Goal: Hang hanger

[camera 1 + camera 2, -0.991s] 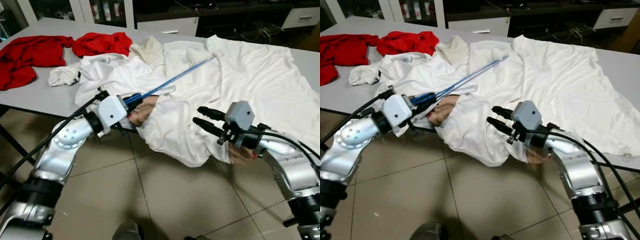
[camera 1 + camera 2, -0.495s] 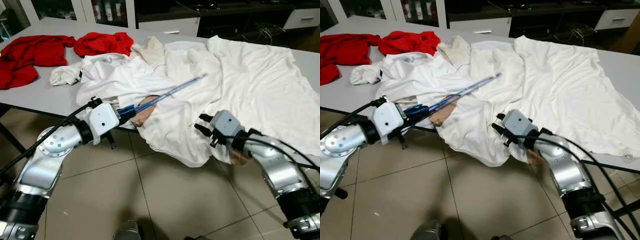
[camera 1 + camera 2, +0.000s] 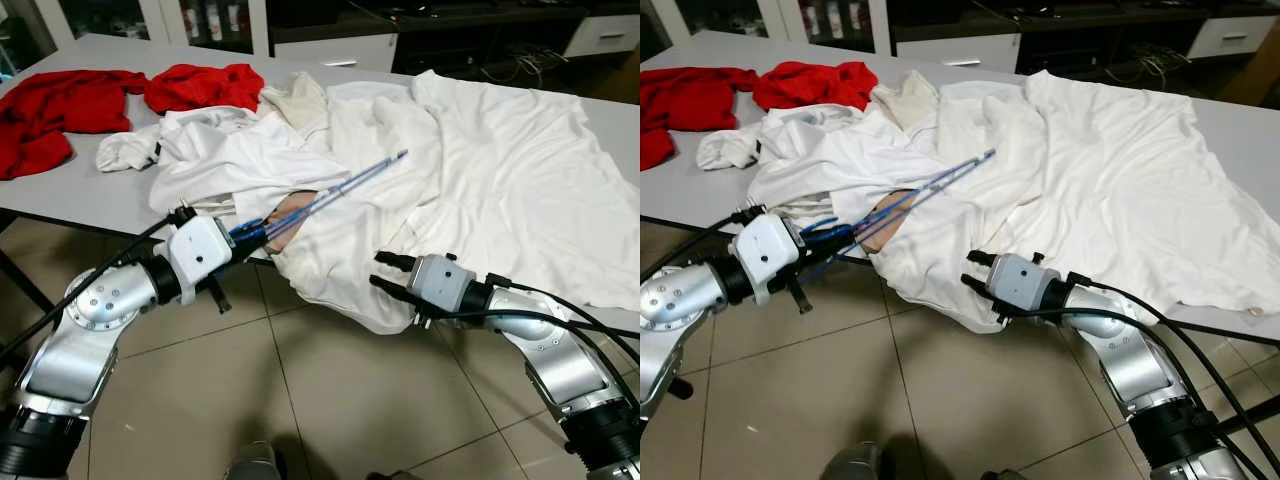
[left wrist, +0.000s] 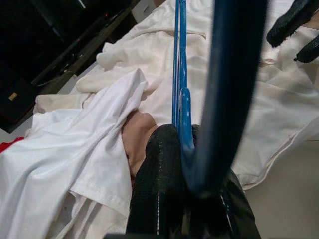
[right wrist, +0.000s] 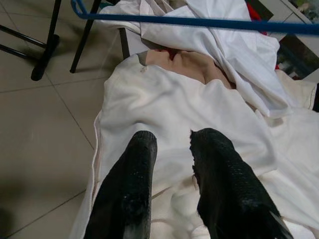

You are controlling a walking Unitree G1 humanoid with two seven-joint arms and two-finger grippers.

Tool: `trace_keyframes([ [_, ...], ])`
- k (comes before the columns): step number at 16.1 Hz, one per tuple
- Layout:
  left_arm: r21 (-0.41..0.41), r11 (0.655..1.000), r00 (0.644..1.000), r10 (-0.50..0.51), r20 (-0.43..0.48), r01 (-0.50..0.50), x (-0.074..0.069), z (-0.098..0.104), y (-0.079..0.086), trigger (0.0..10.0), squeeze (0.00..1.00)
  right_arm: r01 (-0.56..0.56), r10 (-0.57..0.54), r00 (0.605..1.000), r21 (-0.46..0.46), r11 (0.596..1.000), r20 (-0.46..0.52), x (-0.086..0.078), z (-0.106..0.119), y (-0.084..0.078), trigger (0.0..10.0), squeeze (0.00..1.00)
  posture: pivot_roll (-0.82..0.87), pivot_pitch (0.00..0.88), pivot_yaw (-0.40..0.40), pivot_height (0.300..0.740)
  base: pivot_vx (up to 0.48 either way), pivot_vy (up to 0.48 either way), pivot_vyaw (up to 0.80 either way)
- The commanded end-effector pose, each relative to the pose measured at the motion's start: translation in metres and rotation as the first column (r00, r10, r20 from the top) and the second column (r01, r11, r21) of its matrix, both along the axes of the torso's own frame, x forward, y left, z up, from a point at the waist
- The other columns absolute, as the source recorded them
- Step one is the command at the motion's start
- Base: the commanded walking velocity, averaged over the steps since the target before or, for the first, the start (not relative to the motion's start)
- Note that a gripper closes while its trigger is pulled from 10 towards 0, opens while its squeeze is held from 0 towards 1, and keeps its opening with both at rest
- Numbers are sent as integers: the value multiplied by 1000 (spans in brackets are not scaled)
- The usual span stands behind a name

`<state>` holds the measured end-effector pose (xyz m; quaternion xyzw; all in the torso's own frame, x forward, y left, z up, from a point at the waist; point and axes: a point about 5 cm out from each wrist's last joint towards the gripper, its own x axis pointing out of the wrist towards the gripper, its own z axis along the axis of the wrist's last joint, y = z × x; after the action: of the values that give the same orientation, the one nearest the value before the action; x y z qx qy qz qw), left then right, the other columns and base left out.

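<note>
While clamped in left gripper (image 3: 243,235) jaws: hanger (image 3: 330,190).

Grey table (image 3: 85,195) carries the laundry. White sheet (image 3: 520,160) spreads over the surface beyond the right gripper (image 3: 383,273), one fold hanging off the front edge just ahead of its fingertips. White garments (image 3: 235,150) are heaped ahead of the left gripper (image 3: 252,232). Red cloths (image 3: 110,95) lie further off (near the far edge). Tiled floor (image 3: 300,400) below.
</note>
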<state>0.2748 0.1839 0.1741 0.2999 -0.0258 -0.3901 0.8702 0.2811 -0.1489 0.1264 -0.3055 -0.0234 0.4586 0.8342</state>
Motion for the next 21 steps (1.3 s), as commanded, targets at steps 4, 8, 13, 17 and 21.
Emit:
trace_keyframes([
  [4,4,999,999,-33,-14,33,-4,0,-6,10000,0,-65,65,997,-8,998,-40,-16,-2,3,10000,686,205,67,-9,740,0,0,0],
  [8,5,999,998,-52,-28,53,-5,-2,-8,10000,0,-93,94,993,10,996,-65,-22,-6,11,10000,745,202,68,2,740,0,0,0],
  [13,10,998,998,-63,-30,63,-4,-1,-9,10000,0,-115,116,983,20,993,-139,-24,-23,22,10000,0,201,68,6,740,0,0,0],
  [17,14,998,997,-63,-36,63,-7,-3,-8,10000,0,-81,82,984,15,997,-160,-17,-33,29,10000,0,214,76,-1,740,0,0,0],
  [21,11,998,997,-63,-40,64,-9,-4,-9,10000,0,-81,81,971,12,997,-225,-16,-43,29,10000,0,216,77,-2,740,0,0,0],
])
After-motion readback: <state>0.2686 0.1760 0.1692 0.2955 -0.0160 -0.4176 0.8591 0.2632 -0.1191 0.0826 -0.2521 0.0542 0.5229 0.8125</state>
